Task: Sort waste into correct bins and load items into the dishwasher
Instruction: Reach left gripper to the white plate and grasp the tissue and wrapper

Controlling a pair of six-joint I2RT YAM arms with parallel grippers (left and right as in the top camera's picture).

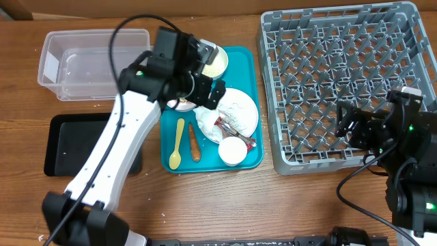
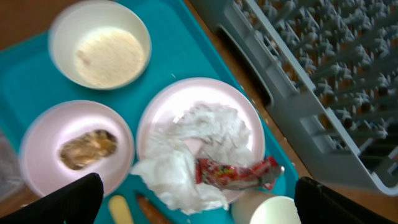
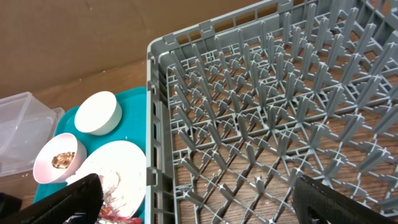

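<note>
Crumpled napkins (image 2: 186, 152) and red wrapper (image 2: 233, 172) on white plate (image 2: 180, 93)

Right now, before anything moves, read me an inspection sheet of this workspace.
Surface: wooden table.
Job's things: clear tub and black tray, both empty, left; grey dish rack, nothing loaded, right; white bowl of rice, pink bowl with brown clump, plate under napkins and red wrapper, cup, spoon, brown stick.
Clutter: teal serving tray carrying the dishes; nothing else seen.
Tools: left tool open above the plate; right tool open over the rack; both empty.
Cables: black cable looping over left arm; second cable beside right arm.
Surroundings: brown panel behind the table.
</note>
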